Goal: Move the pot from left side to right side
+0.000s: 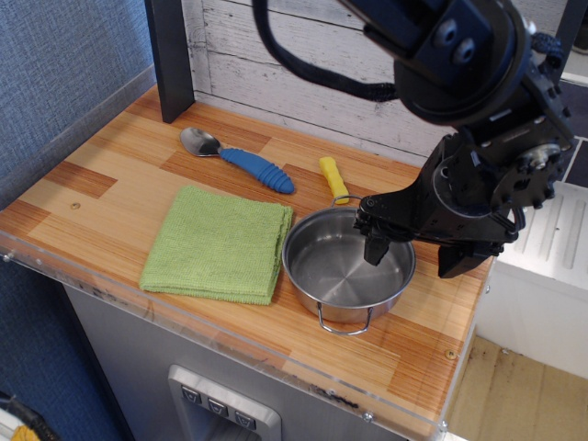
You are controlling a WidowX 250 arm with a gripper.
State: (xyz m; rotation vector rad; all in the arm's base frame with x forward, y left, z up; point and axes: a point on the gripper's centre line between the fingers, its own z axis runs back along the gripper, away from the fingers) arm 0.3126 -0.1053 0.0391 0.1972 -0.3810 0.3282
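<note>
The pot (340, 271) is a shiny shallow steel pot. It stands on the wooden table at the right of centre, its left rim next to the green cloth (219, 243). One wire loop handle (344, 322) points to the front; the back one is mostly in view beside the gripper. My gripper (415, 257) is open. One finger (375, 248) hangs over the inside of the pot and the other (457, 262) is outside its right rim. The fingers stand apart from the rim and hold nothing.
A metal spoon with a blue handle (241, 160) lies behind the cloth. A yellow piece (333, 178) lies just behind the pot. A dark post (169, 57) stands at the back left. The table's right edge (473, 317) is close to the pot.
</note>
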